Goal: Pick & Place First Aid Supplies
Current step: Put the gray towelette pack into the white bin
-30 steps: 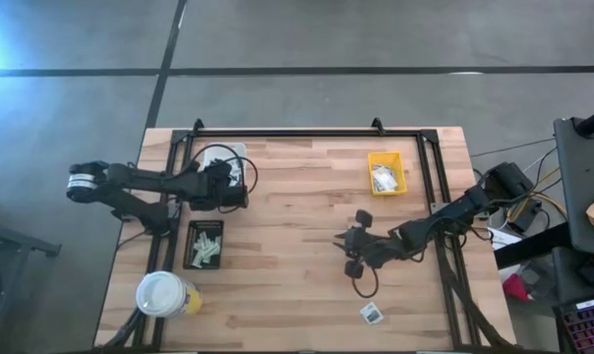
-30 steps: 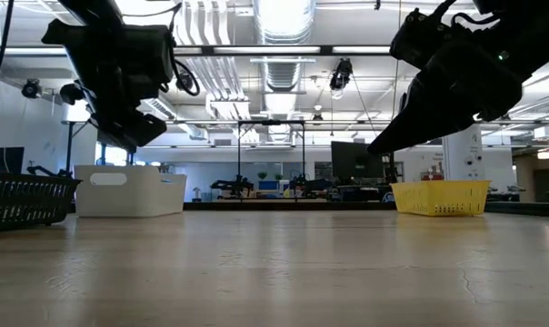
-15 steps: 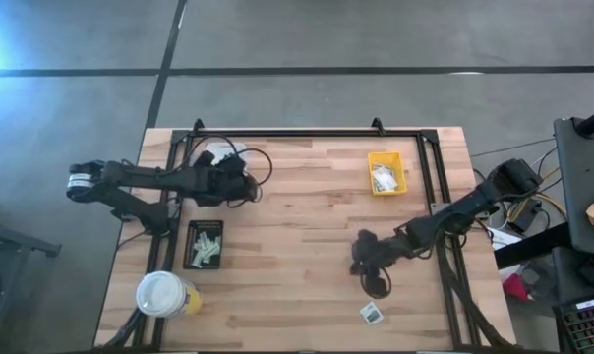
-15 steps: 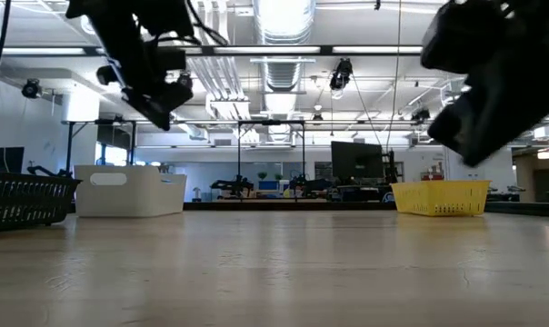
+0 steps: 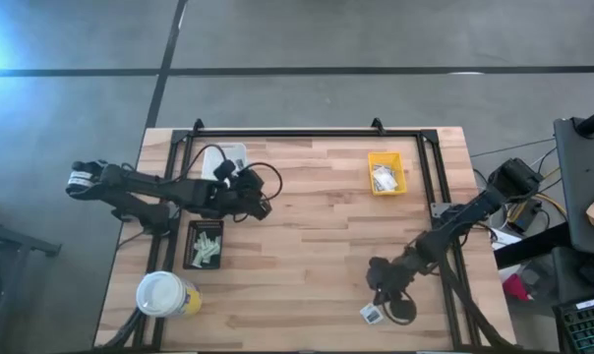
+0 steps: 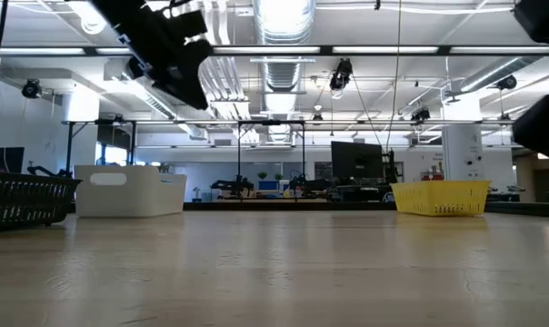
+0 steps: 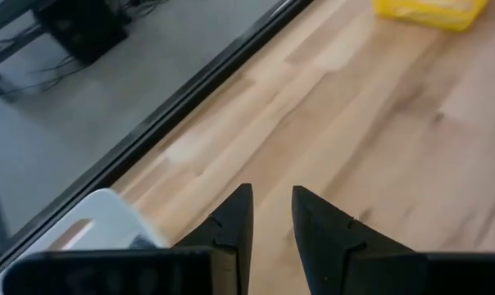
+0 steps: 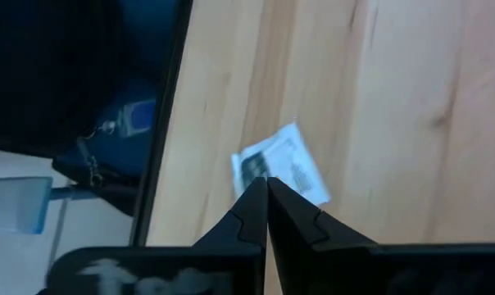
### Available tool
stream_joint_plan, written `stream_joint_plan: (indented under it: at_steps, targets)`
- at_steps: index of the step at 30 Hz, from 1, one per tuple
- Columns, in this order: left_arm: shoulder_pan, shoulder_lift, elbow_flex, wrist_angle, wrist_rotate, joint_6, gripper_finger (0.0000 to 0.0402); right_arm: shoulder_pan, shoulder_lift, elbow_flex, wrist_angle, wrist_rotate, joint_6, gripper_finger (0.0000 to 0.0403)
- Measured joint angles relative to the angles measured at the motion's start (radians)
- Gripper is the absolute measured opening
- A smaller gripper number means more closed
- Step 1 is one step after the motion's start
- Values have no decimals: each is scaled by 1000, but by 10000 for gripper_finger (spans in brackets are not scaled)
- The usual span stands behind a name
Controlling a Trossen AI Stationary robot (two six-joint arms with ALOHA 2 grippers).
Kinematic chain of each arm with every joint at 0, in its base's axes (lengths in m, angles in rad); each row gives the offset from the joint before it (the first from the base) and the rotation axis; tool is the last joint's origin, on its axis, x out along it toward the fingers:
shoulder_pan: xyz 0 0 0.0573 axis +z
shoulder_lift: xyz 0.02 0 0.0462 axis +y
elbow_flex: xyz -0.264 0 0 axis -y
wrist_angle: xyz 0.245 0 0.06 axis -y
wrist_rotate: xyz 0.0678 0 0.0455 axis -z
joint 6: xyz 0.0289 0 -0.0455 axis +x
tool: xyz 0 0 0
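Note:
One white first aid packet with a dark printed patch (image 5: 372, 314) lies flat on the wood near the table's front edge. My right gripper (image 5: 375, 292) hangs just above and behind it, shut, nothing between its fingers. In the right wrist view the shut tips (image 8: 266, 183) point at the packet (image 8: 284, 166). More packets lie in the yellow tray (image 5: 386, 172) and the black tray (image 5: 204, 244). My left gripper (image 5: 267, 206) hovers right of the white tray (image 5: 224, 157), open and holding nothing (image 7: 272, 205).
A white-lidded yellow cup (image 5: 164, 293) stands at the near left corner. A black frame rail (image 5: 307, 133) runs along the far edge and down both sides. Bare wood lies in the table's middle (image 5: 307, 226). Low view shows the white tray (image 6: 129, 191) and the yellow tray (image 6: 440, 197).
My right gripper has swung from the table's middle toward the near edge, over the lone packet, tipping downward, and has shut. My left gripper has left the white tray, risen and gone toward the table's right, staying open.

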Motion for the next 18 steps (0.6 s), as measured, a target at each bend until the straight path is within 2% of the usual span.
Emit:
stream_joint_plan:
  at_steps: [7,13,18]
  targets:
    - [-64,3,-2,75,-1,0,83,54,29,-5,27,11,103,8]
    - [-95,3,-3,89,-1,0,84,72,136,-5,155,6,115,8]
    - [-98,3,-3,90,-1,0,83,74,201,4,178,2,120,8]
